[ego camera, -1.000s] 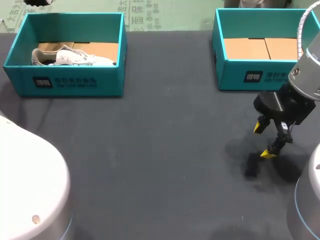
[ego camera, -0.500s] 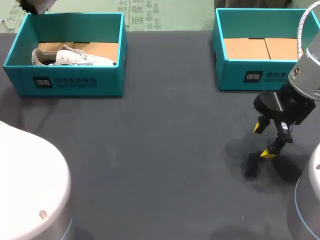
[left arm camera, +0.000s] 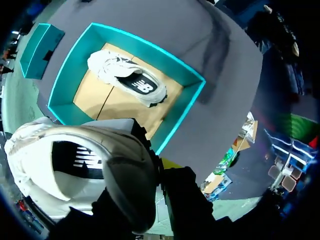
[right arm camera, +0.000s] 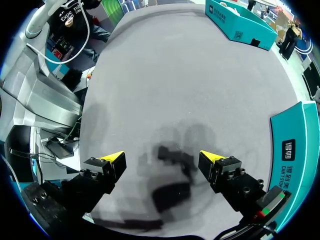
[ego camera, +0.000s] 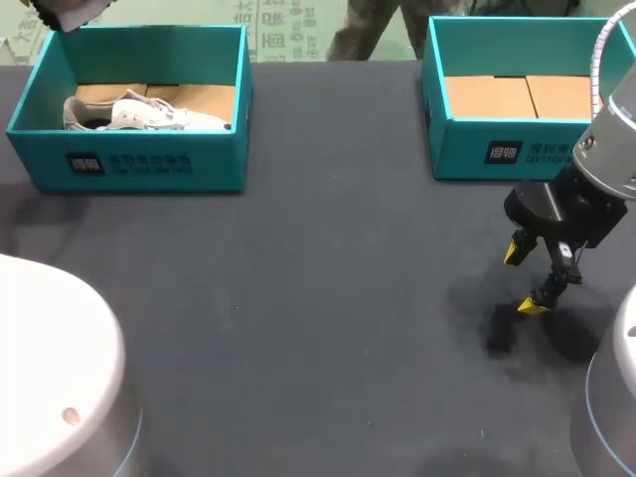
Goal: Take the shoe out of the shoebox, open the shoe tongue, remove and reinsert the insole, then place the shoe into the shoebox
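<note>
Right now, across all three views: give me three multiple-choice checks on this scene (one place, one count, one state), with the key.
1. Where is the lying shoe?
A. in the left box
B. in the right box
C. on the bare table

2. How many white shoes show?
A. one
B. two
C. three

3. The right claw is:
A. shut on a shoe
B. shut on an insole
C. open and empty

Key:
1 A: the lying shoe sits inside the left box, while the right box shows only its cardboard floor.
2 B: there is that one plus a lifted shoe, held up above the left box in the left wrist view.
3 C: the right claw hangs over the table with its fingers apart and nothing between them.
</note>
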`<state>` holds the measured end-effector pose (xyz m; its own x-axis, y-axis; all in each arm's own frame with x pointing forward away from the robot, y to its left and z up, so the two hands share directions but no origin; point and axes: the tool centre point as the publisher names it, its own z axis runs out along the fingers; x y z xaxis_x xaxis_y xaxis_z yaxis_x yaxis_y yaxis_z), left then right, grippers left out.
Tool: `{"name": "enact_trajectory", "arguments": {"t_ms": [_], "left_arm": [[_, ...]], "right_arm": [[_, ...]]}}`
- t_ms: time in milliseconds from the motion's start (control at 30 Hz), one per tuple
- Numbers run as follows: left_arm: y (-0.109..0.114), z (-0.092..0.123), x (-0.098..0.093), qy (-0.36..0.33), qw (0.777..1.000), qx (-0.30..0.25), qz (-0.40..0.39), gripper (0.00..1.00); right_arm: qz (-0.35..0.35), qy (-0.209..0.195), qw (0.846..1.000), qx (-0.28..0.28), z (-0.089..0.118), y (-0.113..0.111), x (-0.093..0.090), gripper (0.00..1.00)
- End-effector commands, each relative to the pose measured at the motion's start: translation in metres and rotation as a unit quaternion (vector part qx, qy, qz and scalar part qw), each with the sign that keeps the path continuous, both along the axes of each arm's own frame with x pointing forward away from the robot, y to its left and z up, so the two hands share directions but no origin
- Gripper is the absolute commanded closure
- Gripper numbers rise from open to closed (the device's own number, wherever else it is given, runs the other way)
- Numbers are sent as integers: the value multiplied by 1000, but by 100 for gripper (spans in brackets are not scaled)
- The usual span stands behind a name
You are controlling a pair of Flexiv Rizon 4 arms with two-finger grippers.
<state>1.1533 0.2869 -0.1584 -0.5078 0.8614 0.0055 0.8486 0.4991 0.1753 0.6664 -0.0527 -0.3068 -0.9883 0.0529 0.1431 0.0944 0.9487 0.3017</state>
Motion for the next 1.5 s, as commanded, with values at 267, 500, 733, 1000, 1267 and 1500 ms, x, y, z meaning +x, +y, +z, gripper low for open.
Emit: {"name": "enact_trajectory", "arguments": {"t_ms": [267, 500, 733, 1000, 1267, 1500], "left_arm": [[7, 3, 3, 8, 992, 12, -129, 100], [10, -6, 22, 16, 983, 20, -184, 100], [12, -15, 30, 20, 958, 68, -278, 100], [15, -16, 32, 22, 951, 95, -293, 100], [12, -27, 36, 30, 949, 93, -300, 100], [5, -49, 46, 49, 946, 97, -306, 100]], "right_arm": [[0, -1, 1000, 0, 0, 0, -1, 0], [0, -1, 1000, 0, 0, 0, -1, 0], [0, -1, 1000, 0, 0, 0, -1, 0], [0, -1, 1000, 0, 0, 0, -1, 0], [0, -1, 1000, 0, 0, 0, -1, 0], [0, -1, 1000, 0, 0, 0, -1, 0]]}}
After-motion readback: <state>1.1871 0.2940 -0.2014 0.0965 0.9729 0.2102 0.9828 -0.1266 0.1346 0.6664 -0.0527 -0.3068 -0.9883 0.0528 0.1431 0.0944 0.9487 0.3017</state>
